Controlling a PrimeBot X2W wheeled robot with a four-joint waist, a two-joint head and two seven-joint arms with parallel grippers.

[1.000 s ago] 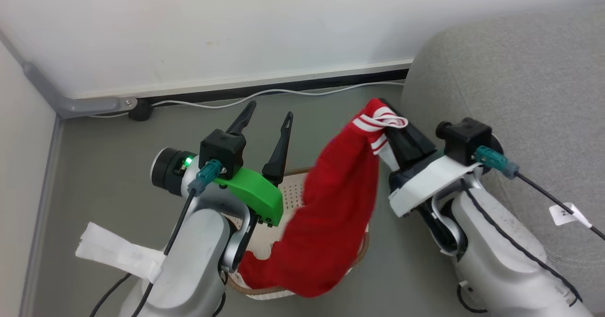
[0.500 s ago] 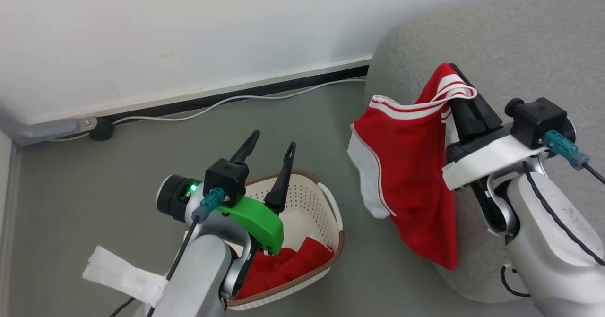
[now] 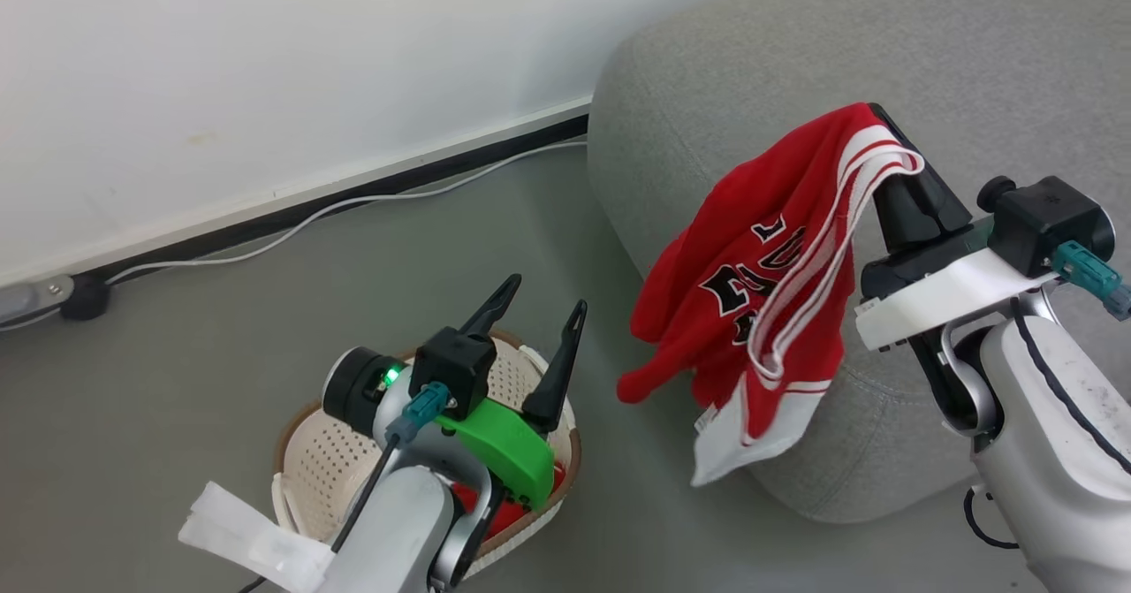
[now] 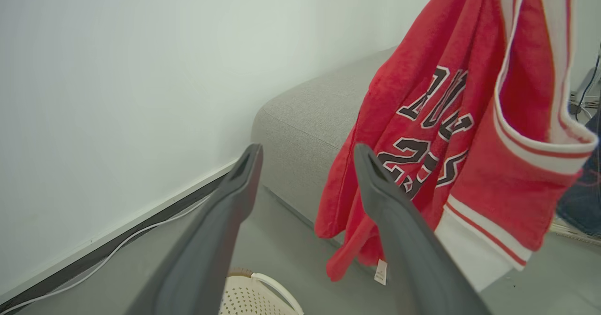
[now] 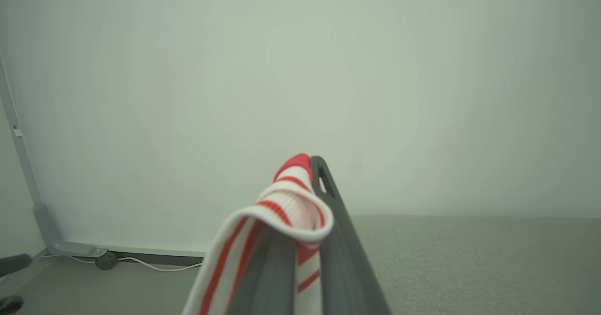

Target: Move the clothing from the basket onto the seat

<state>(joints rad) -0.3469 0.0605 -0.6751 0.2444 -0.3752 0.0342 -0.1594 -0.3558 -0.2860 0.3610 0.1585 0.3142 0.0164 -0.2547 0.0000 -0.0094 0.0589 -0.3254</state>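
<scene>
Swung round, the jersey (image 3: 778,266) now shows lettering, hanging by the seat (image 3: 795,72) from the right gripper (image 3: 884,125) pinching its striped trim; left gripper (image 3: 543,297) spread above the basket (image 3: 292,416). Likely light, floppy; trim seems the surest hold

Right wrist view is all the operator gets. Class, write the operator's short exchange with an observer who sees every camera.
Operator: I see a striped hem pinched in my jaws. How does the rest hang?
Observer: The red jersey hangs loose from the right gripper, in front of the sofa's rounded corner.
Operator: Is the basket emptied?
Observer: No. Red clothing lies in the basket, below the left gripper.
</scene>
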